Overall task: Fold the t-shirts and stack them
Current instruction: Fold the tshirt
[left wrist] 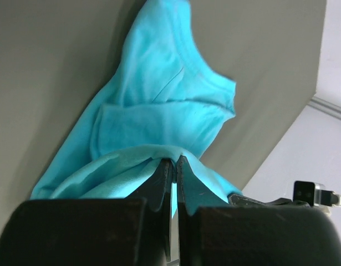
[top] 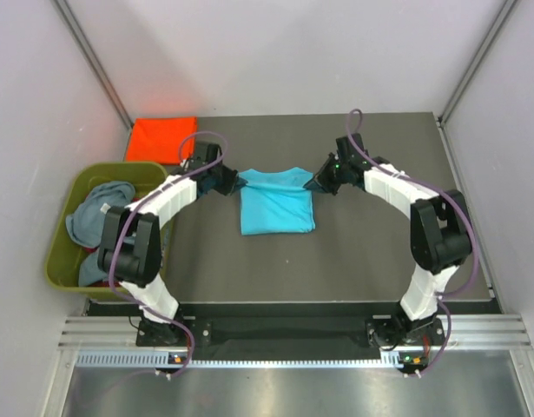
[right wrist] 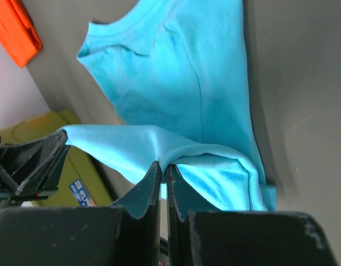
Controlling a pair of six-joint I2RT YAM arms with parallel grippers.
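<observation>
The bright turquoise t-shirt (top: 277,201) lies partly folded in the middle of the dark table. My left gripper (top: 233,182) is shut on its far left edge, and the cloth (left wrist: 159,105) drapes over my pinched fingers (left wrist: 162,183). My right gripper (top: 318,182) is shut on its far right edge, the cloth (right wrist: 181,72) pinched between my fingers (right wrist: 151,183). The orange-red t-shirt (top: 161,139) lies folded at the far left corner and shows in the right wrist view (right wrist: 18,30). The grey-blue t-shirt (top: 97,208) and a red one (top: 97,276) lie in the tub.
The olive-green plastic tub (top: 62,252) stands on the table's left side, beside my left arm. White walls close the cell on the left, right and back. A metal rail (top: 284,334) runs along the near edge.
</observation>
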